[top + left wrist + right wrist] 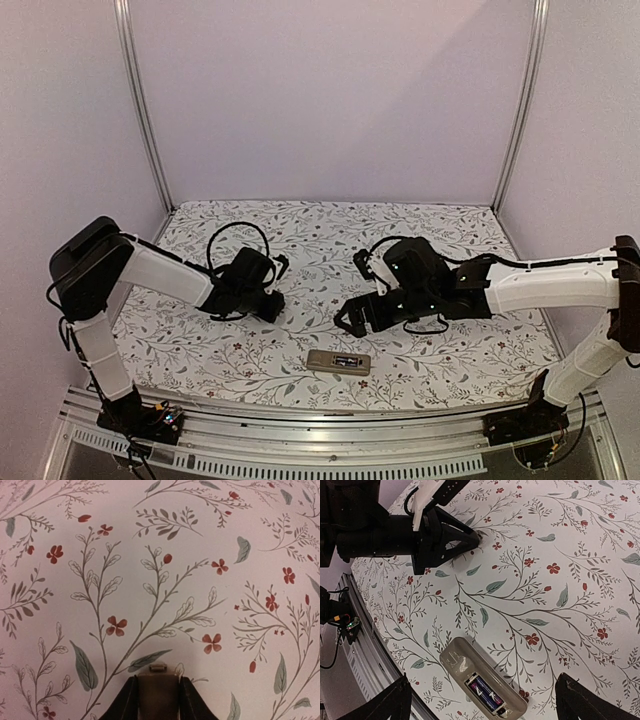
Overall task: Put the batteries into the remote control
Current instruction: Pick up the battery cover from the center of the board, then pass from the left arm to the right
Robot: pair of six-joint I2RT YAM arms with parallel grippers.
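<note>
The remote control lies tan back up near the table's front edge. Its dark recess holds the bluish-black batteries side by side. My right gripper hangs above the remote control and stands open, one fingertip on each side and well apart from it. My left gripper is down at the cloth to the left, its fingers pressed against both sides of the small tan cover panel. The panel's tab points away from the wrist. In the top view the left gripper hides the panel.
A floral cloth covers the table. A metal rail runs along the front edge, close to the remote. Upright frame posts stand at the back corners. The left arm's gripper shows at the upper left of the right wrist view.
</note>
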